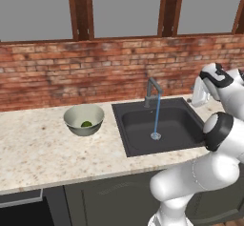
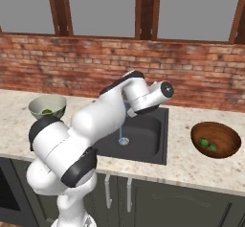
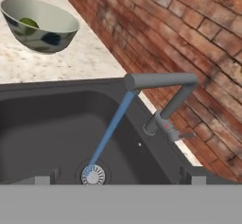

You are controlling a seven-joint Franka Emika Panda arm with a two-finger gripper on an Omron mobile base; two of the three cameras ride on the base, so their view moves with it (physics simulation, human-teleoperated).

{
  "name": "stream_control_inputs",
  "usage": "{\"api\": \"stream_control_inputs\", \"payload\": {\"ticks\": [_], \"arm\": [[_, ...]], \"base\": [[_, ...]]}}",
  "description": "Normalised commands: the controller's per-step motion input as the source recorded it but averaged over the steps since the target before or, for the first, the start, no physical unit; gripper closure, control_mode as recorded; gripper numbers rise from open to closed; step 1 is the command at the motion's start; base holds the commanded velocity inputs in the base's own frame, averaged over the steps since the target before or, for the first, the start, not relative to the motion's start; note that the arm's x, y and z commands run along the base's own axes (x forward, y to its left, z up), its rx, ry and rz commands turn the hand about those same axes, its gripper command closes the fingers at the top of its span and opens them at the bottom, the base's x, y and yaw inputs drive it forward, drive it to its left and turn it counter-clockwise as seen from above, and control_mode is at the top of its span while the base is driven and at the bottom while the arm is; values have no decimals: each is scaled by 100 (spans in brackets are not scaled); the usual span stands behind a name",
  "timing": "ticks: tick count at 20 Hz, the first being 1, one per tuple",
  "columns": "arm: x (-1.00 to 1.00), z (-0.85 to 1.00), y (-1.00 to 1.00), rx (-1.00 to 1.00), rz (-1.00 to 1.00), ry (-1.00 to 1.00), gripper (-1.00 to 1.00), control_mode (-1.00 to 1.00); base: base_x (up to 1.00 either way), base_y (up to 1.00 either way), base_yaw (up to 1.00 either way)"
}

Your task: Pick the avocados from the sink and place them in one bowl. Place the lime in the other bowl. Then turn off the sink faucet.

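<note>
Setting: brick-backed kitchen, speckled stone counter [image 1: 33, 148].
Jaws: spread wide, nothing between them, over the sink [image 3: 42, 128].
Gripper [image 3: 116, 179]: aimed at the faucet [image 3: 163, 88].
Water: blue stream [image 3: 111, 128] falling onto the drain [image 3: 93, 174].
Lime [image 1: 86, 123]: in the pale bowl [image 1: 84, 119], left of the sink.
Avocados [image 2: 207, 145]: both in the brown bowl [image 2: 216, 140], right of the sink.

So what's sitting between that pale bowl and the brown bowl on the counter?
In the right base view, the sink lies between the pale bowl and the brown bowl, with water running to its drain and the robot's arm in front.
</note>
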Motion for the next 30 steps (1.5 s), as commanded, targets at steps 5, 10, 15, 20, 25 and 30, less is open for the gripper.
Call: {"api": "stream_control_inputs", "payload": {"ticks": [5,10,15,20,25,30], "arm": [[10,-4,0,0,0,0,-100,-100],[13,0,0,0,0,0,-100,-100],[9,-3,0,0,0,0,-100,-100],[12,-7,0,2,0,0,-100,-100],[13,-11,0,2,0,-1,-100,-100],[22,-12,0,2,0,0,-100,-100]], "base": [[0,0,0],[0,0,0],[0,0,0],[0,0,0],[0,0,0],[0,0,0]]}}
